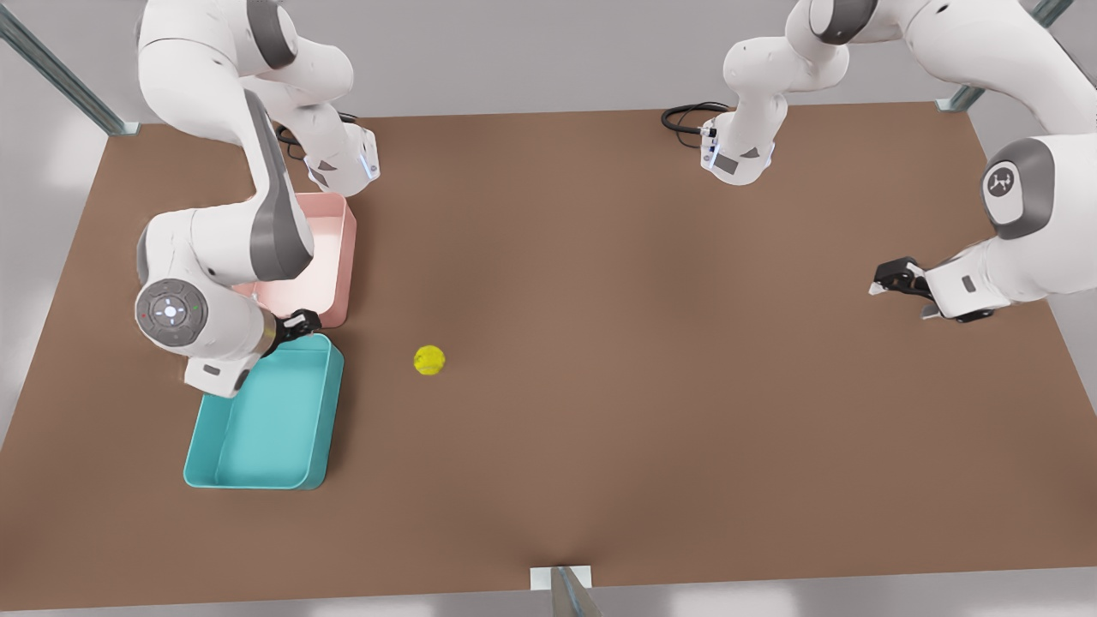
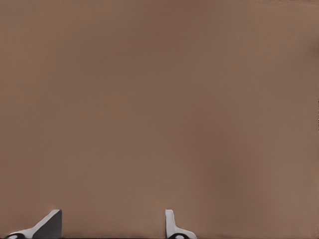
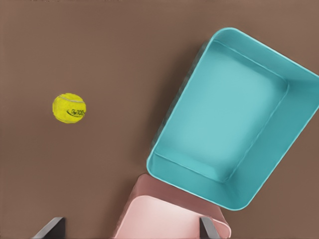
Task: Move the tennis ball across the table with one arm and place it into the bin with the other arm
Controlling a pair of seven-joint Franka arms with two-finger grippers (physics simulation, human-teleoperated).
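Note:
The yellow-green tennis ball (image 1: 429,360) (image 3: 69,108) rests on the brown table (image 1: 651,360) (image 2: 159,99), a short way from the teal bin (image 1: 266,428) (image 3: 229,119) toward the front view's right. Nothing lies in the bin. My right gripper (image 1: 300,324) (image 3: 130,229) hangs open above the spot where the teal bin meets the pink tub, holding nothing. Far off at the front view's right, my left gripper (image 1: 891,279) (image 2: 112,229) is open over bare tabletop, its fingertips (image 2: 50,224) wide apart, and that arm waits.
A pink tub (image 1: 330,248) (image 3: 164,214) stands right behind the teal bin, partly covered by the right arm's elbow. Both arm bases sit at the table's far edge, with a black cable (image 1: 686,116) beside one. A metal post (image 1: 561,591) stands at the near edge.

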